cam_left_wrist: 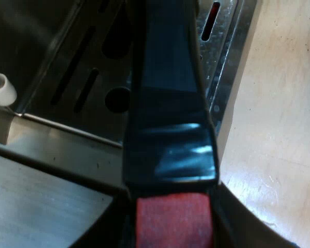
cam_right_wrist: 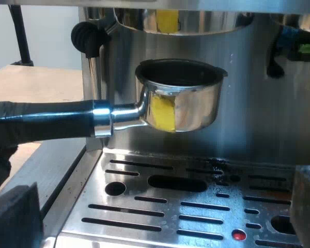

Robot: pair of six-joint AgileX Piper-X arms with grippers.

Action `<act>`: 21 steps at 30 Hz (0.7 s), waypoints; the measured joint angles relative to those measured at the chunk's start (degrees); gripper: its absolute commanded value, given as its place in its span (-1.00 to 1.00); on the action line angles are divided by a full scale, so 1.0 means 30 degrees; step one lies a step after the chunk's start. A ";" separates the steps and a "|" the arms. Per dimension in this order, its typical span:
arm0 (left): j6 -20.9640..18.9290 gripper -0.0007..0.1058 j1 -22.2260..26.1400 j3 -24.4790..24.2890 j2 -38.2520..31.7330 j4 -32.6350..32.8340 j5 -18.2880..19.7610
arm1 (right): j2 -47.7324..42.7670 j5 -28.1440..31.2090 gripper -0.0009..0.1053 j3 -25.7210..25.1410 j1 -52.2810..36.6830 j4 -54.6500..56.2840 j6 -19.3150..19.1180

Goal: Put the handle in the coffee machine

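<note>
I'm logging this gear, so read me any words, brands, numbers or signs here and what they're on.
None can be read.
The yellow strip on the metal holder is blank.
The green tag on the espresso machine is too blurred to read.

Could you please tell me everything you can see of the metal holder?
The metal holder has a shiny steel basket with a yellow strip, a chrome collar and a dark handle ending in red. It lies level, basket mouth up, just under the espresso machine's brewing head and above the drip tray, not locked in. My left gripper grips the handle's end.
</note>
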 measured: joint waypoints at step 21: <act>-0.0750 -0.98 0.0000 -0.0097 0.0000 -0.1361 0.0000 | 0.0000 0.0000 0.97 0.0000 0.0000 0.0000 -0.0039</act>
